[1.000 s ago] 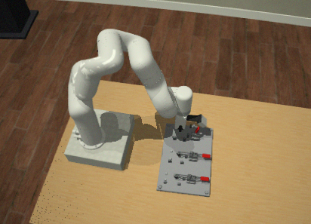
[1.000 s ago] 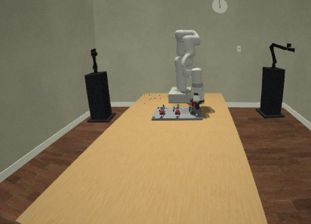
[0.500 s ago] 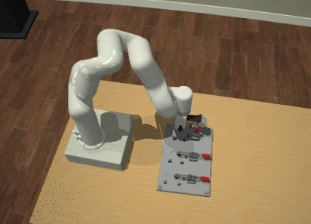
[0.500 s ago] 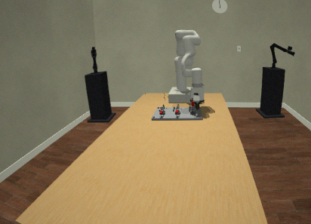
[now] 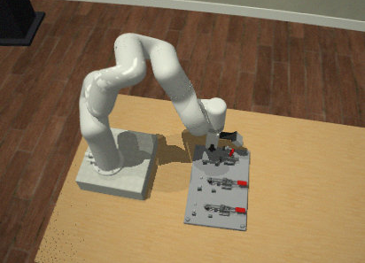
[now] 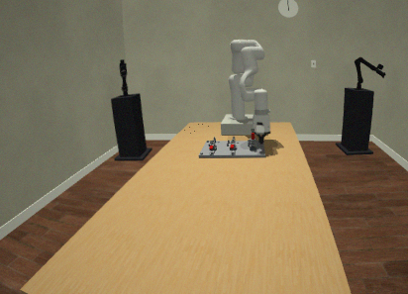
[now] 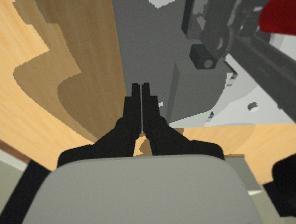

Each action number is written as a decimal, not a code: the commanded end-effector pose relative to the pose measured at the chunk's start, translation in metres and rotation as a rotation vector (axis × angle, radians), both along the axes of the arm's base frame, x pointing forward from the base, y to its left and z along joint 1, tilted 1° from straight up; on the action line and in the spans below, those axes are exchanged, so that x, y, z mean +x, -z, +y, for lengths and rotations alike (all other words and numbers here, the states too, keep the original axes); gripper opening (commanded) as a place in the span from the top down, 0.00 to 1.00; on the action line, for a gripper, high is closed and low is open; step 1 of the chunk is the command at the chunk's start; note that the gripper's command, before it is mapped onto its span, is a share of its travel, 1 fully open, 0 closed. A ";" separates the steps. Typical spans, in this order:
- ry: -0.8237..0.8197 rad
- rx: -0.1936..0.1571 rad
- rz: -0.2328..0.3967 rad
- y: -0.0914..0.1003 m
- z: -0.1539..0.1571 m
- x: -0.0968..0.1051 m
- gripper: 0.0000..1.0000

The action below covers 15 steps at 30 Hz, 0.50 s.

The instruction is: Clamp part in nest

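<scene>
The grey fixture plate (image 5: pixel 195 212) (image 6: pixel 207 155) lies on the table with three nests in a row. My gripper (image 5: pixel 213 150) (image 6: pixel 257 143) (image 7: pixel 141 94) is shut and empty, with its fingertips low over the far nest. A grey block, the part (image 7: pixel 150 40), lies in that nest beside my fingertips. The far clamp's red handle (image 5: pixel 231 152) (image 6: pixel 253 134) (image 7: pixel 281 17) stands tilted up just right of my fingers, with its linkage (image 7: pixel 210 50) beside the part's end. I cannot tell whether its bar lies level.
The middle clamp's red handle (image 5: pixel 242 182) and the near clamp's red handle (image 5: pixel 240 210) lie flat. The arm's base block (image 5: pixel 117 166) stands left of the fixture. Two black pedestals (image 6: pixel 130 126) (image 6: pixel 357 121) stand on the floor beside the table.
</scene>
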<state>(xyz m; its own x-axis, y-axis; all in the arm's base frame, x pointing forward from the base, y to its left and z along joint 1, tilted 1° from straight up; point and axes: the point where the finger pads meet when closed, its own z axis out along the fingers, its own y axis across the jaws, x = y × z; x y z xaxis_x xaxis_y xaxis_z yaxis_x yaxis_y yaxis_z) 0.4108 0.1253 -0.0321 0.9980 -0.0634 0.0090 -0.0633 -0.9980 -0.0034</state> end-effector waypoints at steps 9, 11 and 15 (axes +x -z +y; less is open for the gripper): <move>-0.001 0.001 -0.004 -0.025 0.001 0.001 1.00; -0.001 0.001 -0.004 -0.033 0.001 0.001 1.00; -0.001 0.001 -0.004 -0.041 0.001 0.001 1.00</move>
<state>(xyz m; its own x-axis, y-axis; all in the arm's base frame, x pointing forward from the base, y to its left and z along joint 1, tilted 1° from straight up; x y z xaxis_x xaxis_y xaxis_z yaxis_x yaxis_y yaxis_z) 0.4117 0.1264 0.0011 0.9980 -0.0627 0.0121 -0.0626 -0.9980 -0.0045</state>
